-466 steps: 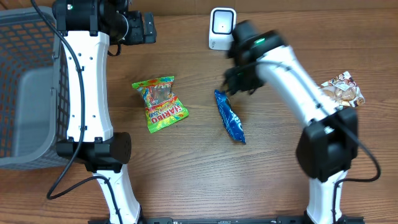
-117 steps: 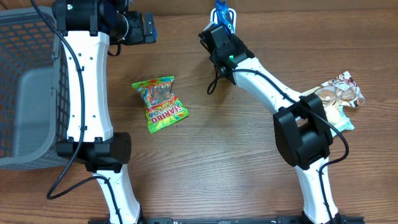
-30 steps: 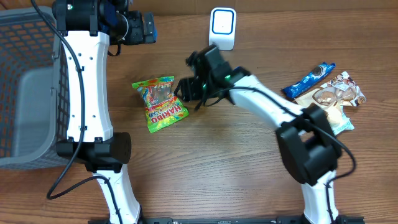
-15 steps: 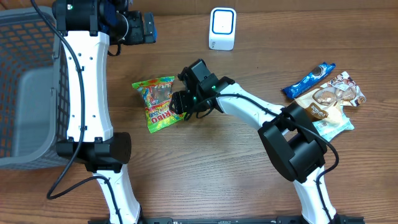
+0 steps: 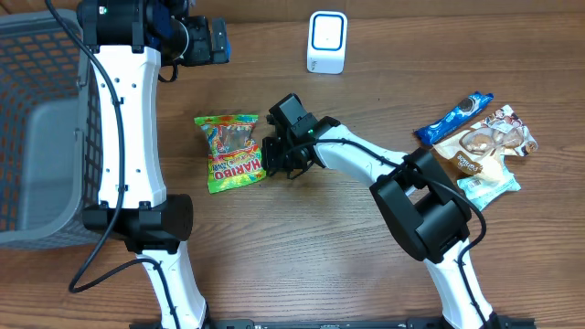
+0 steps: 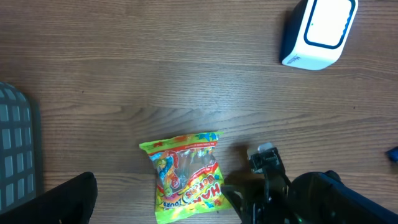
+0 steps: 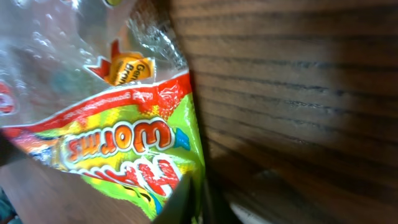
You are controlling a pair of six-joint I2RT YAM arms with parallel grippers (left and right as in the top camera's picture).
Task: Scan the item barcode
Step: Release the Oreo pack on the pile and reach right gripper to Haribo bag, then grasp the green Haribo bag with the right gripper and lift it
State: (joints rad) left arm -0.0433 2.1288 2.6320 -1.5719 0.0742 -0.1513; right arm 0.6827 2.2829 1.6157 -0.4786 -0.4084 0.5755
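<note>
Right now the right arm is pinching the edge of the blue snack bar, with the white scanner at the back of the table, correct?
Not the blue snack bar, which lies apart. The overhead view shows the right gripper pinching the edge of the green gummy worms bag. The white scanner is at the back.

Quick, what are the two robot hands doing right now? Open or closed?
Left gripper: open, holding nothing.
Right gripper: closed on the edge of the gummy worms bag.
</note>
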